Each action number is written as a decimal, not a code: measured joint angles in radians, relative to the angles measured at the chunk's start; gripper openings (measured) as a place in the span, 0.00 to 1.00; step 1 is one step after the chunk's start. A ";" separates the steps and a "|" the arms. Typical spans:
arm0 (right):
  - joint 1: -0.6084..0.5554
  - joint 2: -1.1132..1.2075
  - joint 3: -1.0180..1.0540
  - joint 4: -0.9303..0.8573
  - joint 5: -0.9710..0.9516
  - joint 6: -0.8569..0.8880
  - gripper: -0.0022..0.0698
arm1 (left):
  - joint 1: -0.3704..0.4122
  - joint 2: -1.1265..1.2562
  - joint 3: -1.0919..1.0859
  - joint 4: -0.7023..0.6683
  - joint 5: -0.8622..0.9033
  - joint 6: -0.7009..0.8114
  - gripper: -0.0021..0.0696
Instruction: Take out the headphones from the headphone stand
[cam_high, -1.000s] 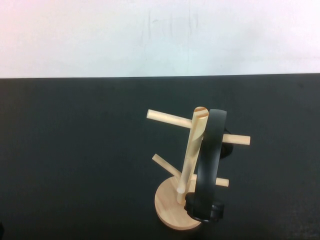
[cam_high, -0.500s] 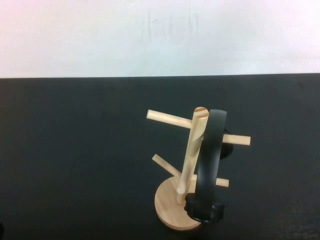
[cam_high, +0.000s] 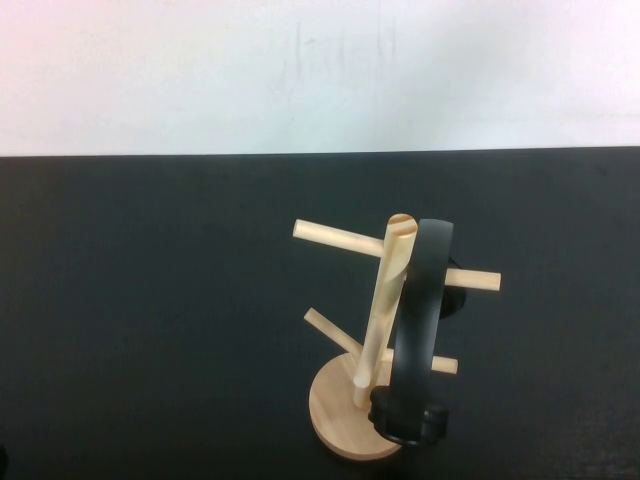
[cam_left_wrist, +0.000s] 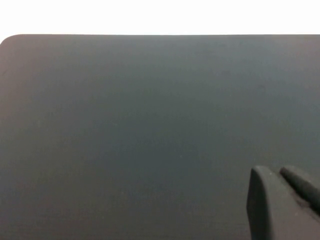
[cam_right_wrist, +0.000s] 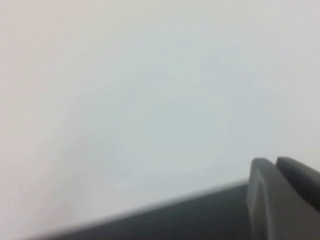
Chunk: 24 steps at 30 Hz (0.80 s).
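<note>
From the high view I saw the black over-ear headphones (cam_high: 415, 335) with their wide matte headband hung over the light wooden tree-shaped stand (cam_high: 377, 320), the band draped beside the top of the upright post and across a peg, one round earcup low against the disc base and the other behind the post. The stand stood right of centre on the black table (cam_high: 150, 320), toward its near edge. Neither arm showed in that view.

From the left wrist view I had only bare black tabletop and the tip of the left gripper (cam_left_wrist: 280, 200) at the corner of the picture; its fingers sat close together, but I could not tell whether they were fully closed, and it held nothing I could see.

From the right wrist view the right gripper (cam_right_wrist: 282, 192) pointed at the pale wall above the table's far edge, pinched shut and empty.

My judgement: the right arm was already moving, the headphones not yet touched. I would open the right pincer, take the headband near its crown, and lift upward clear of the peg so the stand would not tip.
</note>
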<state>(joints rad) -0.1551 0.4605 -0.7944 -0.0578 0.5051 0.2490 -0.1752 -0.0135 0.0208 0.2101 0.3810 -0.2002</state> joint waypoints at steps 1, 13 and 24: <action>0.000 0.023 0.000 -0.007 0.009 -0.012 0.02 | 0.000 0.000 0.000 0.000 0.000 0.000 0.03; 0.032 0.377 0.122 0.589 0.323 -0.403 0.02 | 0.000 0.000 0.000 0.000 0.000 0.000 0.03; 0.340 0.559 0.279 1.436 0.359 -1.311 0.02 | 0.000 0.000 0.000 0.000 0.000 0.000 0.03</action>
<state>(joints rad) 0.1845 1.0198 -0.5156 1.3786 0.8638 -1.0623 -0.1752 -0.0135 0.0208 0.2101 0.3810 -0.2002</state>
